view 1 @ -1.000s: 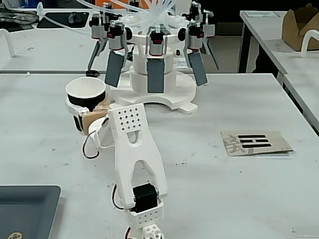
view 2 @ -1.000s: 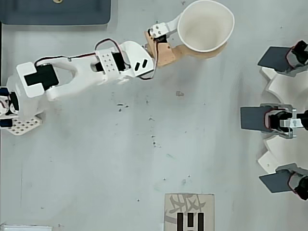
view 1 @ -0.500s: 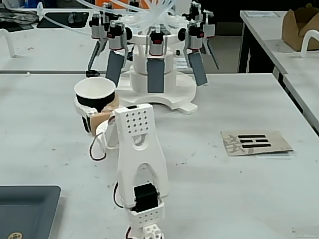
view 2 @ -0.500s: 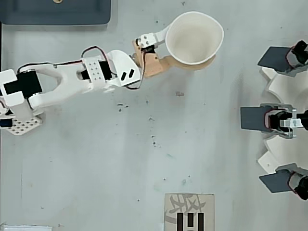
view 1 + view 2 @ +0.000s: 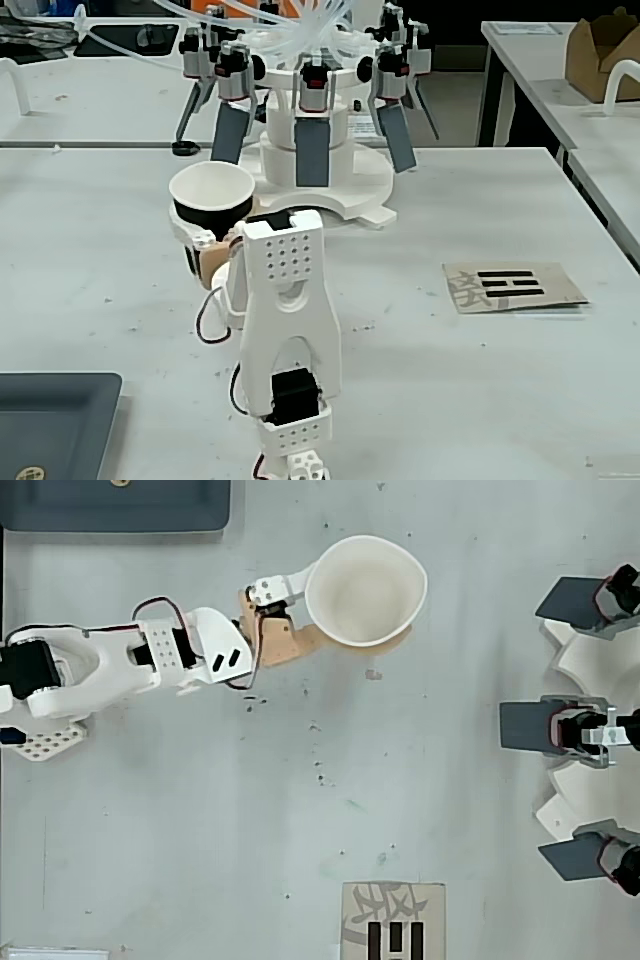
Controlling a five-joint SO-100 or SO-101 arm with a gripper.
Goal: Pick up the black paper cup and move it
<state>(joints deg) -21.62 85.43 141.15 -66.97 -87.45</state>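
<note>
The black paper cup [image 5: 210, 214] is upright left of centre in the fixed view, with its matte black wall under a white rim. From overhead only its white inside [image 5: 365, 585] shows, and the rim is squeezed slightly out of round. My gripper [image 5: 207, 248] is shut on the black paper cup: the white finger [image 5: 288, 582] presses one side and the tan finger [image 5: 290, 645] reaches along the other side. My gripper [image 5: 350, 610] hides the cup's base, so I cannot tell whether it rests on the table.
A white round fixture [image 5: 335, 195] with several grey paddles and clear tubes stands just behind the cup; overhead it is at the right edge [image 5: 575, 660]. A dark grey tray [image 5: 50, 420] lies near my base. A cardboard card with black bars [image 5: 512, 286] lies to the right.
</note>
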